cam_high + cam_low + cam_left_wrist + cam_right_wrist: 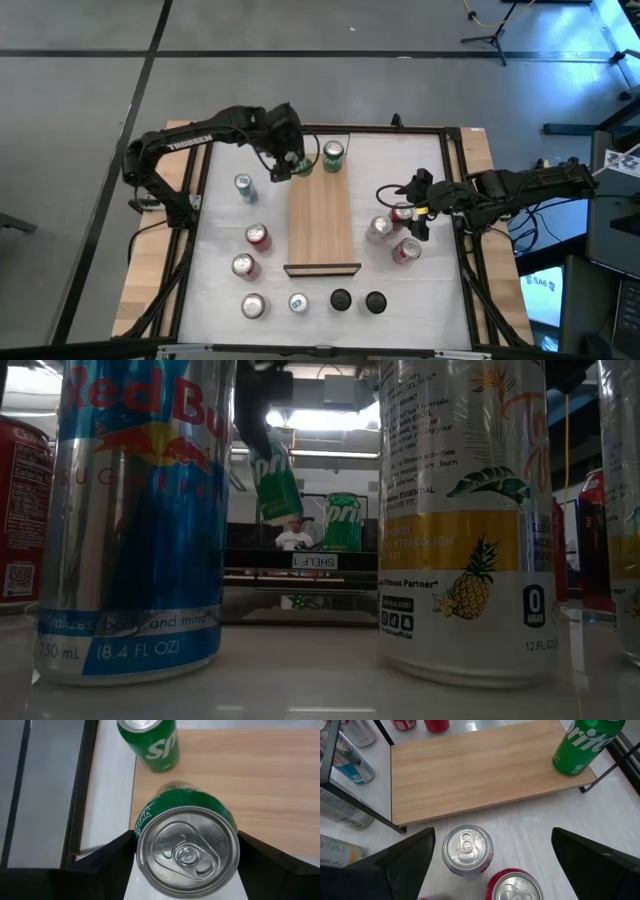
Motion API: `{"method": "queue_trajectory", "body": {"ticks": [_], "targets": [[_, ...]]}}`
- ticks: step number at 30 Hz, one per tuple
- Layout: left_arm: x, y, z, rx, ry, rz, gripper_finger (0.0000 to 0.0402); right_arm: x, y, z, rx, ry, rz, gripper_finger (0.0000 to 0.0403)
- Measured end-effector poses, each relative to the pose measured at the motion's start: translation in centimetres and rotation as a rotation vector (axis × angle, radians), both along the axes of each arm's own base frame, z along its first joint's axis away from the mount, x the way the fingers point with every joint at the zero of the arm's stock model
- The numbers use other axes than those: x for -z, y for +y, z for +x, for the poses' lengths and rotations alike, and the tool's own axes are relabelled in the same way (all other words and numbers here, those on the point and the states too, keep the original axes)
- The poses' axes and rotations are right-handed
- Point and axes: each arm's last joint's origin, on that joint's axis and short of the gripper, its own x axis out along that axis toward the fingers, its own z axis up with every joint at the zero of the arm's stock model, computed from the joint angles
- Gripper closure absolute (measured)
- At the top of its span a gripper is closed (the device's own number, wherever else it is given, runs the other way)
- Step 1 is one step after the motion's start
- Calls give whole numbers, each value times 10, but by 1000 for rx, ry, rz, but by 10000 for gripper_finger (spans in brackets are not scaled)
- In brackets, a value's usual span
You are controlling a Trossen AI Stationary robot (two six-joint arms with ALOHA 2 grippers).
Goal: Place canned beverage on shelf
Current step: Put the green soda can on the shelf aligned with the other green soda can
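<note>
Holding a green can [186, 847], the left end effector [290, 163] is clamped on it w/ fingers on both sides, right at the far left corner of the shelf [322, 225]. Low view shows that can tilted and lifted above shelf level. Second green can [333, 155] already stands upright on the shelf's far end, just beside the held one, not touching afaict. Right end effector [415, 205] sits over the desk [420, 300] on the right side w/ fingers wide apart, nothing gripped; a silver-top can [467, 850] is between its fingers in the wrist view and a red can [514, 887] just beside that. More cans are scattered on the desk left of the shelf and along the near edge.
</note>
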Motion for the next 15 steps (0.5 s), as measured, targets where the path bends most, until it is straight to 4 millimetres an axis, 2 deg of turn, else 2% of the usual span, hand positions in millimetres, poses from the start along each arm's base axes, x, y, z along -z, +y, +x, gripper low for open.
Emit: {"method": "queue_trajectory", "body": {"ticks": [8, 15], "targets": [[28, 25, 11, 47, 94, 9, 122, 0, 0, 0, 0, -1, 0, 8], [39, 36, 14, 72, 130, 13, 122, 0, 0, 0, 7, -3, -6, 8]]}}
